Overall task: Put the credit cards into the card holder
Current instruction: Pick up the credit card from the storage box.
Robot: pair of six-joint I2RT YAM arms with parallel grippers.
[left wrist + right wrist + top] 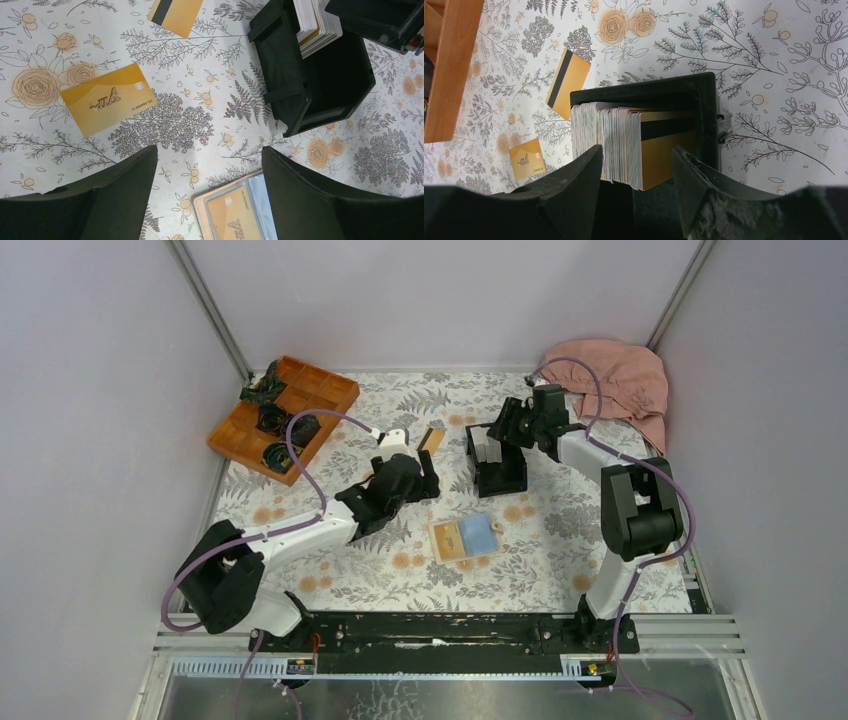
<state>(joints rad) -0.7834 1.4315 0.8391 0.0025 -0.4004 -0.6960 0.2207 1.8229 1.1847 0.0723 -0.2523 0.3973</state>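
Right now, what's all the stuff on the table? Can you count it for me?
face-up card: one, orange-gold, on the cloth left of the black box
black-band card: one, orange-gold, farther back
card holder: one, tan, open flat mid-table, holding one gold card
black box: one, black, far middle
card stack: many, gold, standing in the box
orange tray: one, far left, dark items inside
pink cloth: one, far right corner
left gripper: open, above the cloth
right gripper: open, over the stack
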